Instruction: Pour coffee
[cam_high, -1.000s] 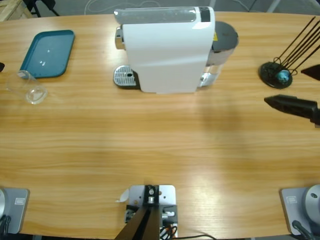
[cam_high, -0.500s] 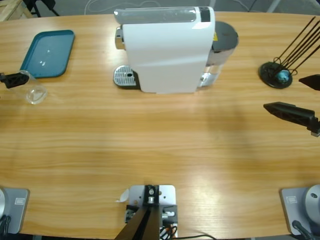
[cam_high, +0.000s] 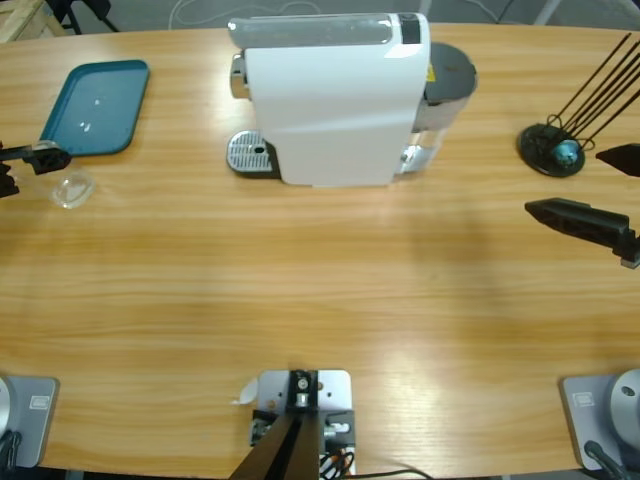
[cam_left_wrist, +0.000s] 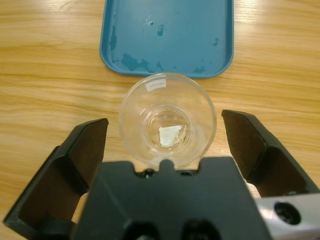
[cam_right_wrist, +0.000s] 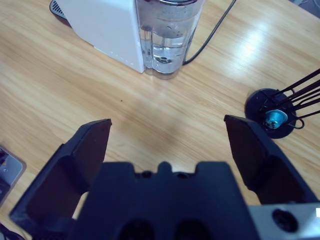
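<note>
— So, where does your left gripper (cam_left_wrist: 167, 145) sit?

— At the left edge of the high view, with its jaws spread wide on either side of a clear glass cup (cam_left_wrist: 168, 120). You can see along the left wrist view that neither jaw touches the glass. The cup stands upright on the wooden table (cam_high: 320, 290), just below the teal tray (cam_left_wrist: 167, 35), which lies in the upper left of the high view.

— And the coffee?

— You have none to see. The cup's bottom shows only a pale patch, no brown liquid.

— Your right gripper (cam_right_wrist: 170, 145)?

— Also wide open and holding nothing. In the high view it comes in from the right edge, over bare wood. Its wrist view looks past the jaws at the white coffee machine (cam_high: 335, 100), top centre of the high view, with its clear water tank (cam_right_wrist: 167, 37) partly filled. A black capsule stand (cam_right_wrist: 272, 117) with a teal capsule (cam_right_wrist: 274, 118) on its base sits at the right of that view, well apart from the jaws.
</note>
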